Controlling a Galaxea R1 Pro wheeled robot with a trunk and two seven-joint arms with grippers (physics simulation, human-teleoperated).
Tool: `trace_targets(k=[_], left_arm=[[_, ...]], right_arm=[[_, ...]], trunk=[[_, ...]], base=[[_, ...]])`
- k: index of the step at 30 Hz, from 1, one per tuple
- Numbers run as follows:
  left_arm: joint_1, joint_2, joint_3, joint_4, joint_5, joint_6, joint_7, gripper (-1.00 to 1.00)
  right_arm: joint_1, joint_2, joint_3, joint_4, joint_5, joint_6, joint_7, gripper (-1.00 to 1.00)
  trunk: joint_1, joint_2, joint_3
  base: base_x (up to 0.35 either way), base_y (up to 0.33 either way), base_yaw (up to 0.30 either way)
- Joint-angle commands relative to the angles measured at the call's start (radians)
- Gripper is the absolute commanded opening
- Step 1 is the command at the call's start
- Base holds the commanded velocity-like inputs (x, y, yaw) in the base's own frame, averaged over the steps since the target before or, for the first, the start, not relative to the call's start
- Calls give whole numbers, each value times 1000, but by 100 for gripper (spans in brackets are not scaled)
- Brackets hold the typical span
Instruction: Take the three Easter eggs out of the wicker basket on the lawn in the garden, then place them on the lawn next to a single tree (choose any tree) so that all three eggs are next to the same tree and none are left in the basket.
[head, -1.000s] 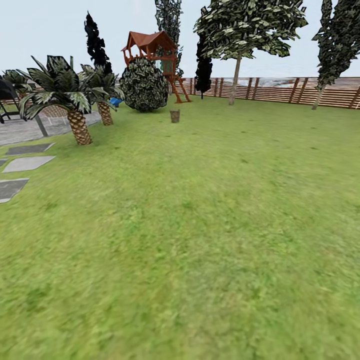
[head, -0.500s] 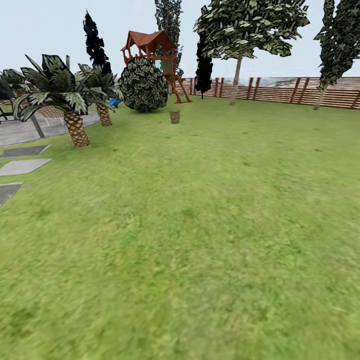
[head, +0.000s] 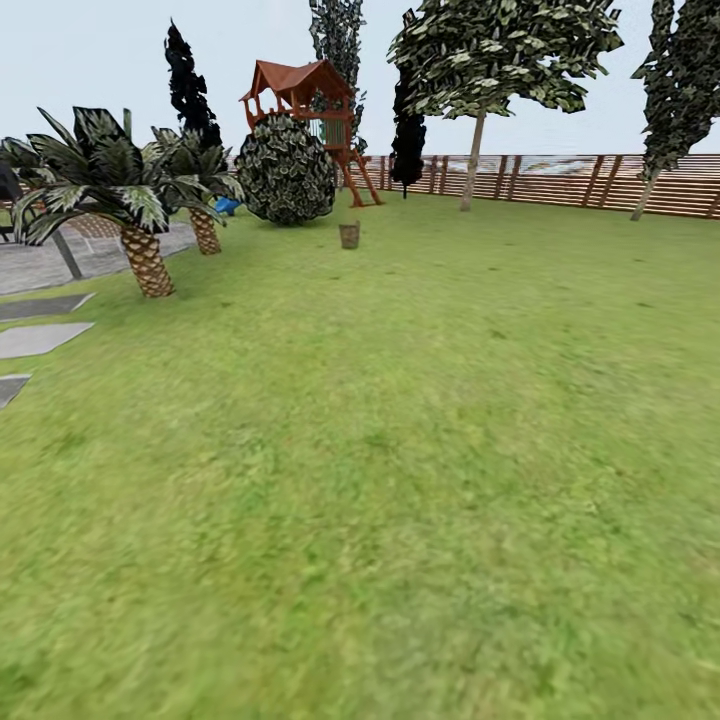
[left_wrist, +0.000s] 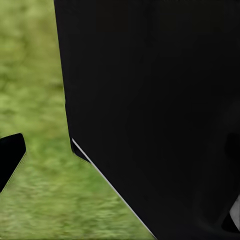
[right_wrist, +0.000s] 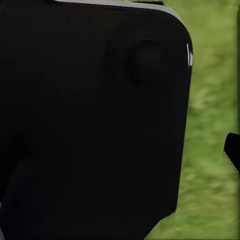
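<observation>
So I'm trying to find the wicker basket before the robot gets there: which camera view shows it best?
The head view. The wicker basket stands far off on the lawn, small and brown, in front of the round dark bush; its contents are too small to tell. The left and right wrist views show dark robot parts and blurred grass, not the basket.

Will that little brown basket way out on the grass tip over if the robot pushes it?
Maybe. The basket looks taller than wide and stands alone on the grass, so a push near its top might tip it. It looks small, so probably light. It's too far to see its weave.
</observation>
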Motion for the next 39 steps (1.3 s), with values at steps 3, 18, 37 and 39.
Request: trace_targets(k=[3,18,37,39], left_arm=[[0,0,0,-1,1,0,0,100],[0,0,0,-1,0,0,0,100],[0,-1,-1,-1,0,0,0,100],[0,-1,-1,-1,0,0,0,100]], right_arm=[[0,0,0,1,0,-3,0,100],[0,0,0,1,2,-3,0,100],[0,1,0,1,3,-3,0,100],[0,0,0,1,3,-3,1,100]], trunk=[[1,0,-1],[1,0,-1],[1,0,-1],[1,0,-1]], base=[[339,0,0],[340,0,0],[340,0,0],[339,0,0]])
